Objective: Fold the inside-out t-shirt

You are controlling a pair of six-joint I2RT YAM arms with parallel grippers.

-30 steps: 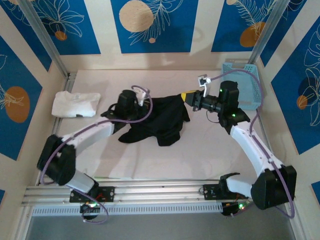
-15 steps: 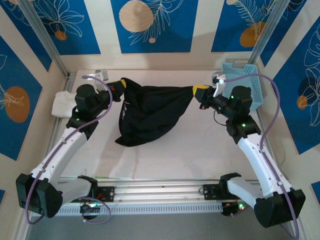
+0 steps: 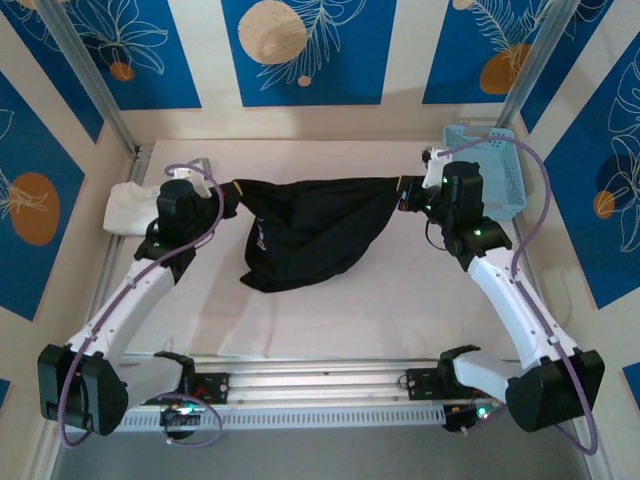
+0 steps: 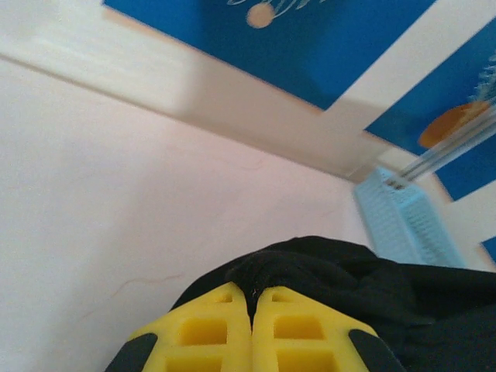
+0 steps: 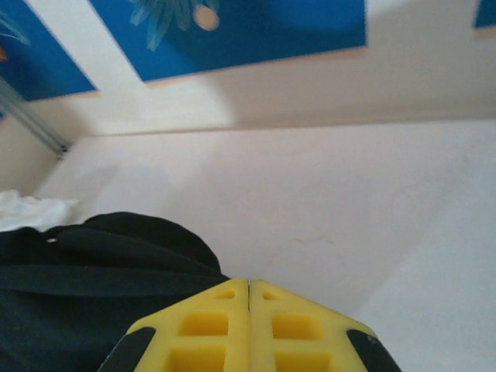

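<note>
The left arm (image 3: 130, 300) reached up and away from its elbow at the near left corner, its white forearm slanting toward the far side of the table (image 3: 400, 300) and its wrist turned inward so that the left gripper (image 3: 234, 190) pointed across at the other hand. The right arm (image 3: 515, 300) mirrored it, rising from the near right corner with the right gripper (image 3: 404, 190) aimed back toward the left one. Between the two hands hung the inside-out t-shirt (image 3: 315, 225), its upper edge pulled into a nearly straight line from one set of fingertips to the other, while the rest sagged toward the arm bases and bunched below the left gripper, where a small pale mark (image 3: 262, 238) showed. In the left wrist view the yellow pads of the left gripper (image 4: 250, 298) were pressed together with a fold of the inside-out t-shirt (image 4: 349, 271) pinched right at their tips, and the light-blue basket (image 4: 403, 225) lay well beyond them. In the right wrist view the right gripper (image 5: 248, 288) was likewise clamped on the inside-out t-shirt (image 5: 93, 271), which spread off to one side of the pads. A white t-shirt (image 3: 125, 205) sat just behind the left wrist, and the light-blue basket (image 3: 497, 170) sat just behind the right wrist.
</note>
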